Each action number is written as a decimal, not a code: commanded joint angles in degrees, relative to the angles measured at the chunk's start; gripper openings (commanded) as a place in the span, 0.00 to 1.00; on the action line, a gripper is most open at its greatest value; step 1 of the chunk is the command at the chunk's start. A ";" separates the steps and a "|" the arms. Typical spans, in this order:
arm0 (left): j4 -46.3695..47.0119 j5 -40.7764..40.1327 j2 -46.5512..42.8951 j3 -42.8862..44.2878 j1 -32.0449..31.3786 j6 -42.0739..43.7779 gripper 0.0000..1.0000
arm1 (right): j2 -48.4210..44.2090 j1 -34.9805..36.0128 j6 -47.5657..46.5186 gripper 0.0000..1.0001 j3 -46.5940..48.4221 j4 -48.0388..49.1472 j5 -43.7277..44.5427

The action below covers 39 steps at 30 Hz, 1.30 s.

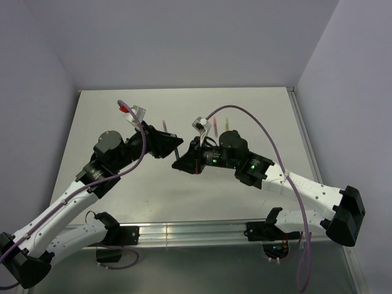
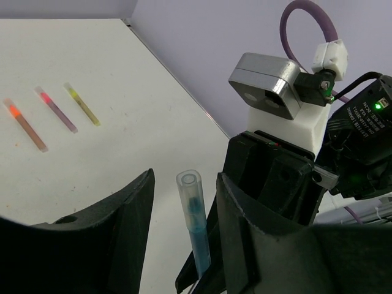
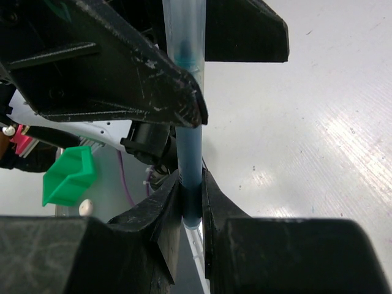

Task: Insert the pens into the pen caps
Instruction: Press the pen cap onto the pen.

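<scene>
A blue pen (image 3: 188,159) stands between the two grippers in mid-air, and its tip sits inside a clear pale-blue pen cap (image 2: 190,190). My right gripper (image 3: 192,202) is shut on the pen's lower end. My left gripper (image 2: 185,179) is open, one finger on each side of the cap, with a visible gap on the left side. In the top view the left gripper (image 1: 168,147) and the right gripper (image 1: 187,160) meet over the table's middle. On the table lie an orange pen (image 2: 24,124), a pink-tipped purple pen (image 2: 56,109) and a yellow pen (image 2: 82,104).
A grey-purple pen (image 1: 165,125) lies behind the left gripper. A pink pen (image 1: 215,127) and a yellow one (image 1: 226,125) lie behind the right arm. A metal rail (image 1: 196,231) runs along the near table edge. A green block (image 3: 70,174) shows off the table.
</scene>
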 commanded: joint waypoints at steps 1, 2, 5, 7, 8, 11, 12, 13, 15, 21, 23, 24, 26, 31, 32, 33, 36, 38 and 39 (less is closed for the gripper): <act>2.59 1.52 -0.98 1.54 0.49 -0.22 0.49 | 0.20 0.75 -0.88 0.00 2.22 0.76 0.44; 2.68 1.87 -0.98 1.54 0.75 -0.31 0.48 | 0.20 0.84 -0.79 0.00 2.04 0.76 0.53; 2.68 2.49 -0.80 1.72 0.93 -0.40 0.33 | 0.20 0.93 -0.79 0.00 1.78 0.85 0.70; 2.68 3.36 -0.63 1.63 0.93 -0.22 0.11 | 0.29 0.84 -0.79 0.00 1.78 0.94 0.96; 2.77 3.89 -0.63 1.54 0.93 -0.22 0.02 | 0.29 0.84 -0.79 0.00 2.04 1.02 1.14; 4.00 6.17 -1.24 -0.03 0.93 0.13 0.00 | 0.11 0.84 -0.71 0.00 2.48 0.94 2.37; 5.31 6.70 -1.85 -1.26 1.02 0.13 0.00 | 0.11 0.93 -0.71 0.00 2.65 0.94 2.89; 5.84 7.23 -2.12 -1.88 1.02 0.13 0.00 | 0.11 0.84 -0.71 0.00 2.83 0.94 3.16; 6.81 8.99 -2.91 -3.64 0.93 0.13 0.00 | 0.03 0.75 -0.79 0.00 3.53 0.50 4.73; 9.53 12.59 -5.19 -8.74 0.93 -0.04 0.00 | -1.38 -2.66 1.22 0.00 3.54 2.60 4.75; 10.76 12.86 -5.55 -10.49 0.75 -0.48 0.00 | -1.47 -3.99 2.28 0.00 3.62 3.83 3.34; 10.94 12.68 -5.72 -10.93 0.49 -0.57 0.00 | -1.56 -5.21 2.72 0.00 3.71 4.27 2.90; 11.56 12.24 -5.81 -12.16 0.05 -0.75 0.00 | -1.56 -6.36 3.51 0.00 3.97 5.67 1.67; 11.82 9.44 -5.20 -13.40 -2.49 -0.48 0.00 | -0.94 -8.12 4.13 0.00 5.99 7.00 0.18; 12.00 8.91 -4.94 -13.66 -2.93 -0.31 0.00 | -0.68 -8.12 4.22 0.00 6.26 7.35 -0.17; 12.43 8.47 -4.58 -13.92 -3.90 -0.31 0.00 | -0.50 -8.21 4.30 0.00 6.52 7.44 -0.35; 13.40 6.97 -3.88 -14.71 -5.83 -0.48 0.01 | -0.50 -8.30 4.66 0.00 7.23 7.97 -0.44; 13.75 6.27 -3.62 -15.07 -6.63 -0.48 0.00 | -0.68 -8.30 4.39 0.00 7.75 7.80 -0.18; 13.93 6.18 -3.53 -15.16 -7.07 -0.57 0.00 | -0.68 -8.39 4.31 0.00 7.93 7.70 0.26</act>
